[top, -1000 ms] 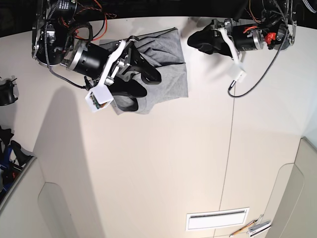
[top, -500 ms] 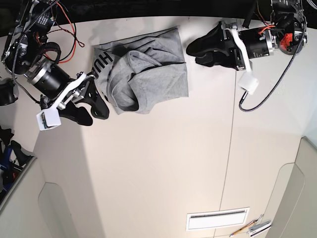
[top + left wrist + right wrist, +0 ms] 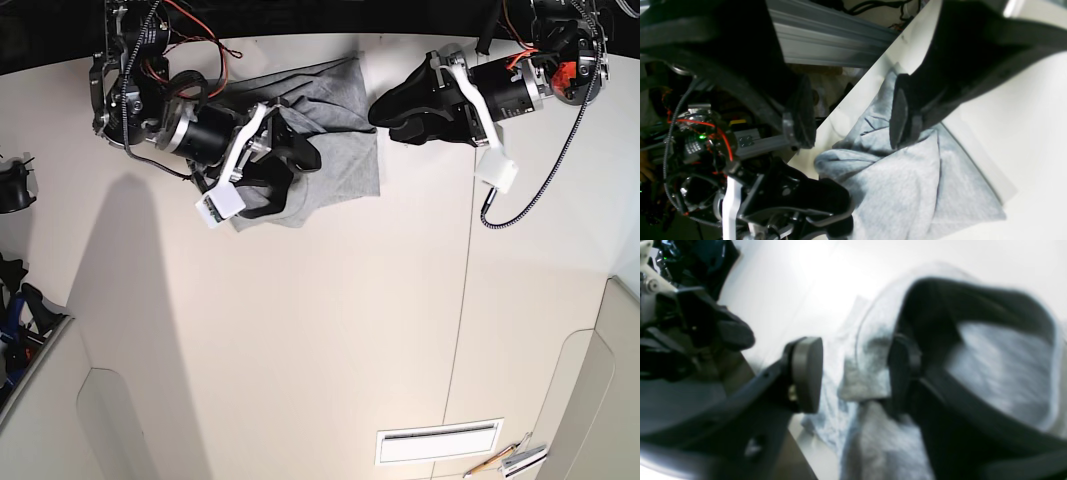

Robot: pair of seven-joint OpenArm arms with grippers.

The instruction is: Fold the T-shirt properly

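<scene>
Near the far edge of the white surface [image 3: 330, 330] lies one bunched grey T-shirt [image 3: 345, 140], with two tools at it. The right tool [image 3: 290, 175], off to the shirt's left half a second ago, now sits over its crumpled left part, jaws apart; the left tool [image 3: 385, 118] hangs parted beside its right edge, slightly nearer.

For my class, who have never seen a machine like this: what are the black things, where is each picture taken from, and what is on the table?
This is a two-armed robot. The base picture looks down from above; the other two come from cameras on its wrists. On the pale table lies a crumpled grey T-shirt. The right gripper, a two-fingered claw, is open over the cloth, with a fold between its fingers. The left gripper is open at the shirt's edge. Neither is clamped on the shirt.
</scene>
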